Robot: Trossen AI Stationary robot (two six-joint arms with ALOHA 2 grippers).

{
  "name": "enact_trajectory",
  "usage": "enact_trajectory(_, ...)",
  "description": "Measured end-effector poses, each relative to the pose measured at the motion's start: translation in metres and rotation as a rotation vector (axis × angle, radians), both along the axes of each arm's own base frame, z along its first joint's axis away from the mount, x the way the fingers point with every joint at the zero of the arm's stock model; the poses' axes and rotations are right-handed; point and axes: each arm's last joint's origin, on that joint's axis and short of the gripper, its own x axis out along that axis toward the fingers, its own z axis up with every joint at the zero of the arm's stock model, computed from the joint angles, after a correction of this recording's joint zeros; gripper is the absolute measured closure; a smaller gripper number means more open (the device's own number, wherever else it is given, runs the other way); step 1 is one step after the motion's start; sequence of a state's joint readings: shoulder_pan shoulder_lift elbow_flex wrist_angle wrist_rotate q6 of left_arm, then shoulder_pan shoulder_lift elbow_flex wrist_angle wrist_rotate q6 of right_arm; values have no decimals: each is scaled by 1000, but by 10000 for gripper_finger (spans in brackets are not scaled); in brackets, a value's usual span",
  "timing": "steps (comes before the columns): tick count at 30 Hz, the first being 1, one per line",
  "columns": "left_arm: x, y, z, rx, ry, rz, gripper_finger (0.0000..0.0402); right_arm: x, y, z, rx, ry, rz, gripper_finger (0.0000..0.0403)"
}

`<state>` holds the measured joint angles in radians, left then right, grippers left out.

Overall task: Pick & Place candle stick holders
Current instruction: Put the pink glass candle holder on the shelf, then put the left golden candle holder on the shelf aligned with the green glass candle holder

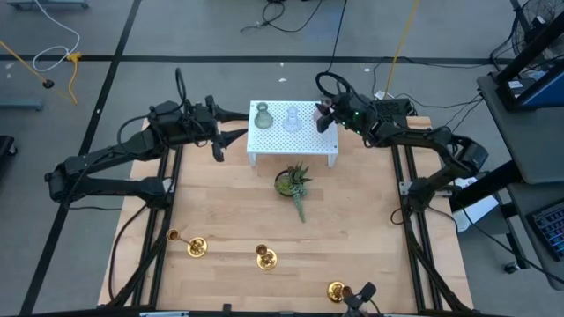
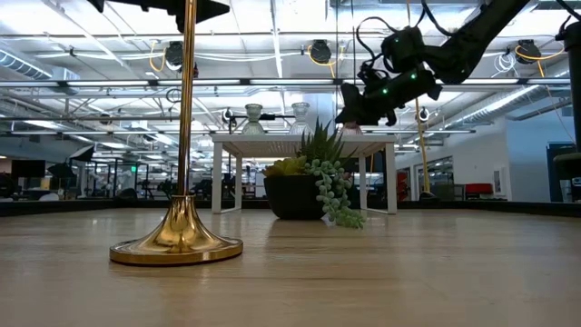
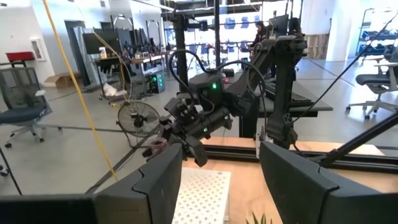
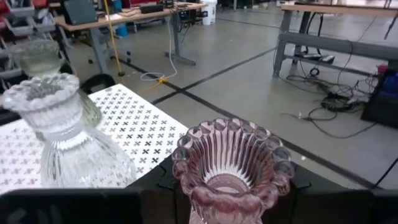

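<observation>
Right gripper [image 1: 324, 113] clamped on pink glass holder [image 4: 231, 165] above white stand [image 1: 295, 141], risking knocking clear glass holder [image 4: 59, 134] just beside; left gripper [image 1: 231, 132] apart beside stand; brass candlesticks [image 1: 196, 247] untouched at desk [image 1: 352, 238] front.

Polished gold brass candlestick holder [image 2: 179, 232], mirror-glossy; ribbed pink glass vase [image 4: 231, 168], translucent; pale wooden table [image 1: 352, 229], matt grain; perforated white metal stand [image 1: 291, 136].
</observation>
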<state>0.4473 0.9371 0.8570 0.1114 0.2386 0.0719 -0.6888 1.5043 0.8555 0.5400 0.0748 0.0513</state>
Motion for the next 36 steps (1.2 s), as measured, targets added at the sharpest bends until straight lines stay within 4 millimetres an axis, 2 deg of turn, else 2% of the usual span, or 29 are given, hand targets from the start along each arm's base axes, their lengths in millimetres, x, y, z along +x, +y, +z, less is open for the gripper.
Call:
enact_trajectory(6,0,0,-3,-17,26,0,181,0,0,0,-29,27,10,269)
enact_trajectory(20,0,0,-6,-29,53,-1,181,-1,2,3,-51,39,17,201)
enact_trajectory(27,0,0,-9,-45,86,-8,181,-2,19,26,-144,27,64,179)
enact_trajectory(36,0,-6,-24,-113,226,-55,181,-16,49,63,-213,-47,111,177)
